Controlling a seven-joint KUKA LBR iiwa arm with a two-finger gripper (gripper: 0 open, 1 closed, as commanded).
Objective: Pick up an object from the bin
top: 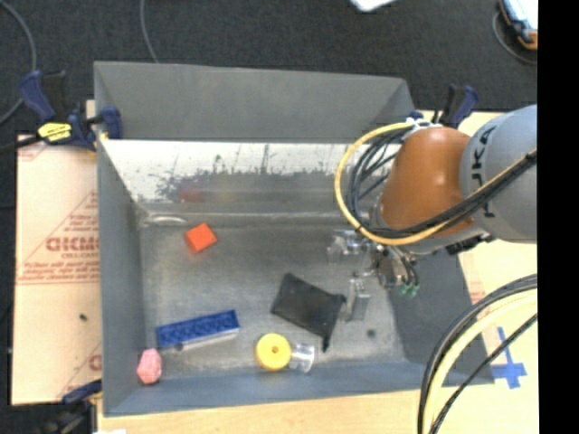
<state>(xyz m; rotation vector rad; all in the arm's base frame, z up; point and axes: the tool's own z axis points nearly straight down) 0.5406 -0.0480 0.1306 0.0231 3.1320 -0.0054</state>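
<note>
Probably at the approach step, the pincer (359,303), its opening impossible to judge, hangs just beside the black flat piece (306,306), which it must next straddle and clamp.

Pincer (358,302) beside black slab (303,304)

Arm (507,170) reaches in from right. Orange wrist cover (425,183) looped with cables (348,174). Hand (359,298) lowered, pointing down.

I read: bin (253,107) grey, speckled dark on its far wall | cube (201,238) orange | flat square (308,304) black | studded brick (197,330) blue | round cap (271,352) yellow | lump (149,365) pink | wrist cover (425,183) orange
</note>
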